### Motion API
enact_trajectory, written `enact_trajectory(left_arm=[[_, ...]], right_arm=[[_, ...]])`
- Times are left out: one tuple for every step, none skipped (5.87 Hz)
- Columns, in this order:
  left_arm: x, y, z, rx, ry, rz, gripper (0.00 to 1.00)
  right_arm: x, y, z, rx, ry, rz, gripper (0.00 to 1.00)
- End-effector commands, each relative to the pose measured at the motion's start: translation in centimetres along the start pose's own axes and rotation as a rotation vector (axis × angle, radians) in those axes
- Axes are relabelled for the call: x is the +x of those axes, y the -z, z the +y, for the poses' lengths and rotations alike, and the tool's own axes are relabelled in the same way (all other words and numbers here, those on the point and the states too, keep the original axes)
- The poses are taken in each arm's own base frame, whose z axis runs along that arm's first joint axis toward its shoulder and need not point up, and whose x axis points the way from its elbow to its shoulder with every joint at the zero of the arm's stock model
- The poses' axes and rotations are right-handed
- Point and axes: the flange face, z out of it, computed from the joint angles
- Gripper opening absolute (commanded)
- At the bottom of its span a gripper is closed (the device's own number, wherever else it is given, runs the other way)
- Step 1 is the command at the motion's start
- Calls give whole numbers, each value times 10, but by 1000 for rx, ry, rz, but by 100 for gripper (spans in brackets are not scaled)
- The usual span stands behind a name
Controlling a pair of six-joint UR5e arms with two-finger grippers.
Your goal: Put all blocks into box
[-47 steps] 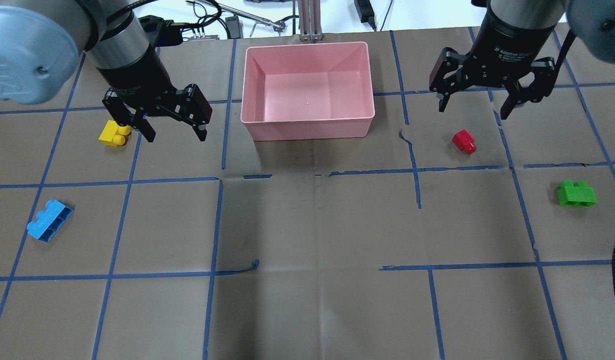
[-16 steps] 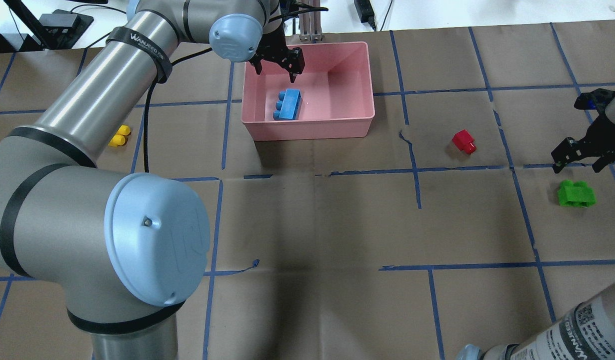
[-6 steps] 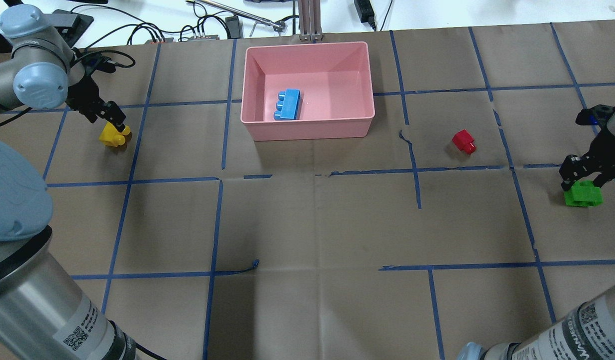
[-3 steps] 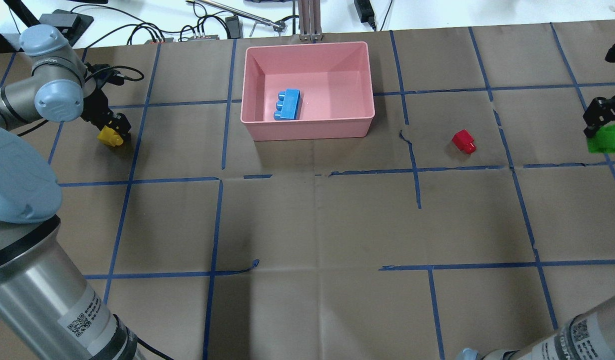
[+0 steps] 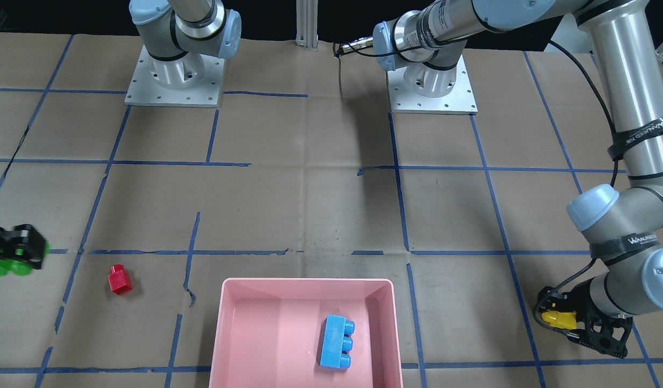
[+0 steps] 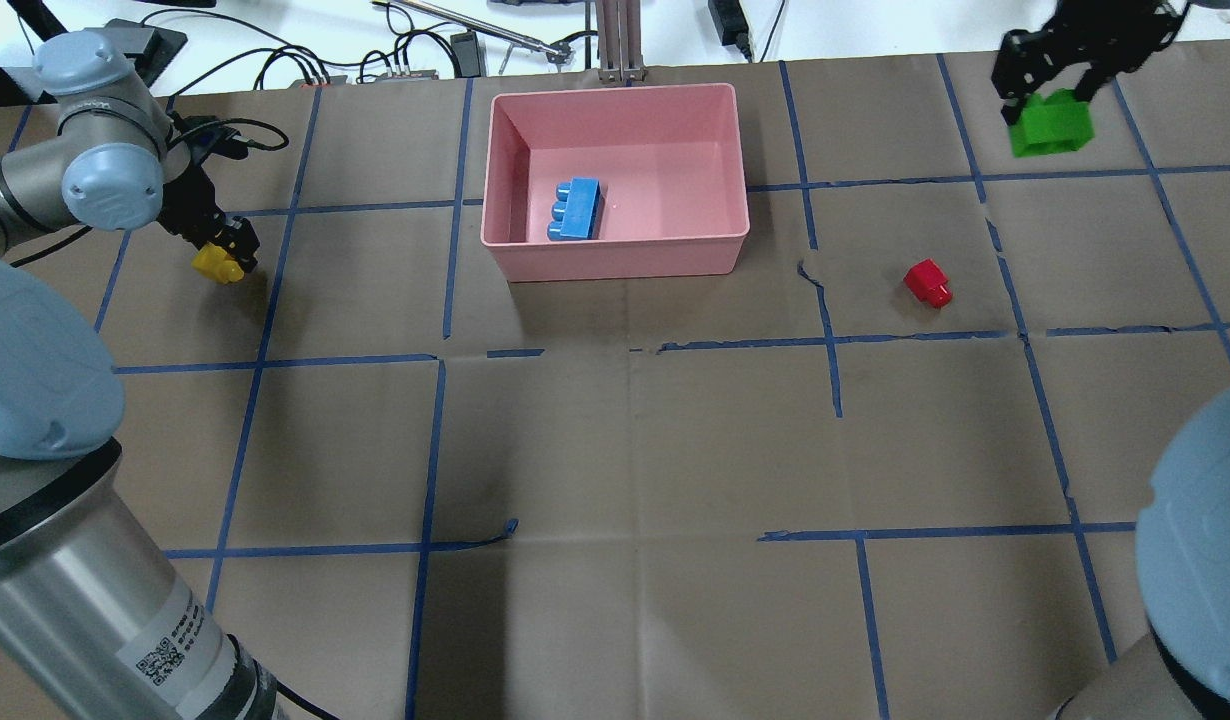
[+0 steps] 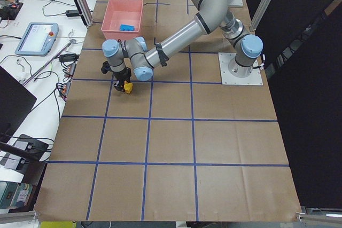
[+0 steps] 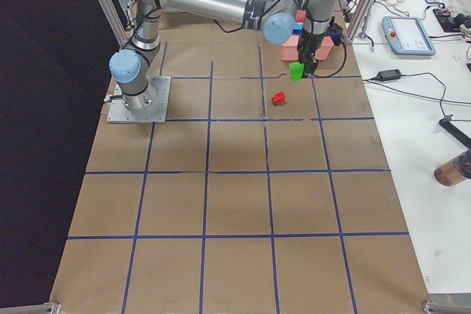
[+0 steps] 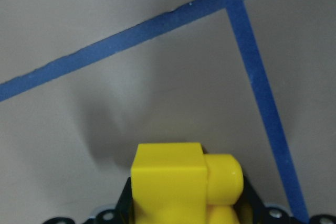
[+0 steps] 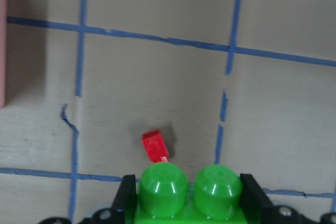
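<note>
Four glossy, studded plastic blocks and one smooth pink box (image 6: 615, 262) at the middle of the far edge. The blue three-stud block (image 6: 575, 208) lay inside it. The red block (image 6: 928, 283) sat loose between box and right edge. The left gripper (image 6: 225, 252) was clamped on the yellow block (image 6: 216, 265) near the left edge, and the right gripper (image 6: 1047, 98) on the green block (image 6: 1051, 128) by the far right corner. The green block's two round studs were plain only in the wrist view.

Blue (image 6: 576, 208) boxed; red (image 6: 927, 282) loose; yel (image 6: 218, 264), grn (image 6: 1051, 124) held
</note>
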Motion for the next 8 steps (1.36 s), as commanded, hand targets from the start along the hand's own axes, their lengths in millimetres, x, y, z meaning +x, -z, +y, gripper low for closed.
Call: enact_trajectory(left_arm=[[93, 74, -41, 30, 53, -12, 4], [151, 107, -66, 68, 146, -27, 4], [188, 122, -75, 85, 173, -10, 4], [212, 137, -79, 125, 268, 76, 4], [233, 142, -84, 144, 338, 170, 4], [265, 136, -93, 146, 336, 276, 4], [300, 124, -102, 141, 295, 331, 4], [326, 117, -117, 178, 277, 329, 7]], right_arm=[[-178, -7, -46, 35, -35, -14, 31], [-248, -31, -72, 42, -84, -84, 31], [-275, -62, -92, 32, -89, -110, 32], [-275, -69, -97, 50, -77, -119, 99], [-264, -65, -97, 49, -86, -119, 100], [-244, -59, -101, 55, -94, -116, 100], [-198, -41, -102, 72, -102, -112, 100], [-131, -22, -92, 29, -103, -95, 100]])
